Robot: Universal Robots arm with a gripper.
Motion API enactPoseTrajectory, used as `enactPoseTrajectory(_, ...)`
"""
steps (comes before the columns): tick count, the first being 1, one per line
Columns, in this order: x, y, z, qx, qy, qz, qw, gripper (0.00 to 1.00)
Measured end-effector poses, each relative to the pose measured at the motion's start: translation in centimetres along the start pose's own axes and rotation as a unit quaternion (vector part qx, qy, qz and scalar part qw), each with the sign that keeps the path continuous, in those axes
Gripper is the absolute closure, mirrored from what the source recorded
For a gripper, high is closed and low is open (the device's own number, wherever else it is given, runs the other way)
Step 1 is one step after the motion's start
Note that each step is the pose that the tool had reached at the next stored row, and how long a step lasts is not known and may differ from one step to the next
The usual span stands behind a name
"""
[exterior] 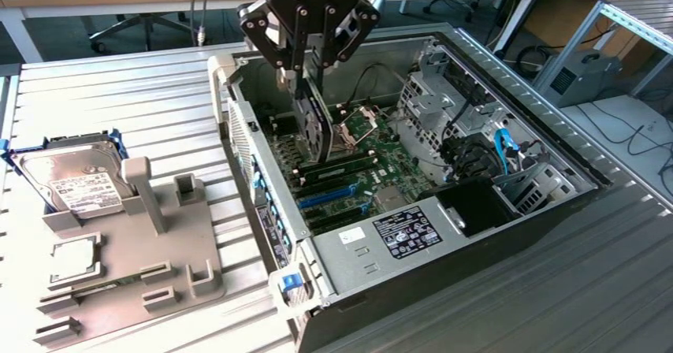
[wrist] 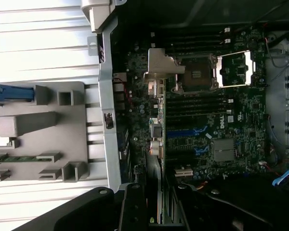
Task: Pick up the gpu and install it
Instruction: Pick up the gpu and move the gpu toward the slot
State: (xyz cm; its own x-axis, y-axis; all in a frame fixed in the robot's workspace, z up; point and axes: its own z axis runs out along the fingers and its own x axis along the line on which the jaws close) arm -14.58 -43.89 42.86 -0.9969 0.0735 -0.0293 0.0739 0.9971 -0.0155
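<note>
End effector (exterior: 306,76) above the open case (exterior: 526,105), gpu (exterior: 312,128) upright in its grip

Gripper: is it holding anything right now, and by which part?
The gripper holds the gpu by its upper edge, the card hanging upright inside the computer case.

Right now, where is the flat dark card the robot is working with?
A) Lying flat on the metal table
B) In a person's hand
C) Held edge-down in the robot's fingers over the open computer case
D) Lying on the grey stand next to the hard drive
C: the gpu hangs edge-down, clamped between the fingers, above the motherboard inside the open computer case.
</note>
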Motion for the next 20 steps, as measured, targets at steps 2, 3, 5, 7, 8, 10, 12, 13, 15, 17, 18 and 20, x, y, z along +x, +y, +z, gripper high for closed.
enactPoseTrajectory(2,-0.1,0.04,0.09,0.0,0.0,0.0,1.0,0.74)
enactPoseTrajectory(3,-0.2,0.07,0.13,0.0,0.0,0.0,1.0,0.74)
enactPoseTrajectory(5,-0.4,0.13,0.22,0.0,0.0,0.0,1.0,0.74)
enactPoseTrajectory(7,-0.5,0.16,0.28,0.0,0.0,0.0,1.0,0.74)
enactPoseTrajectory(8,-0.6,0.18,0.31,0.0,0.0,0.0,1.0,0.74)
enactPoseTrajectory(10,-0.7,0.2,0.35,0.0,0.0,0.0,1.0,0.74)
enactPoseTrajectory(12,-0.8,0.22,0.4,0.0,0.0,0.0,1.0,0.74)
enactPoseTrajectory(13,-0.8,0.23,0.42,0.0,0.0,0.0,1.0,0.74)
enactPoseTrajectory(15,-1.0,0.26,0.47,0.0,0.0,0.0,1.0,0.74)
enactPoseTrajectory(17,-1.1,0.29,0.54,-0.0001,0.0,0.0,1.0,0.74)
enactPoseTrajectory(18,-1.2,0.3,0.58,0.0,0.0,0.0,1.0,0.74)
enactPoseTrajectory(20,-1.3,0.32,0.63,0.0,0.0,0.0,1.0,0.74)
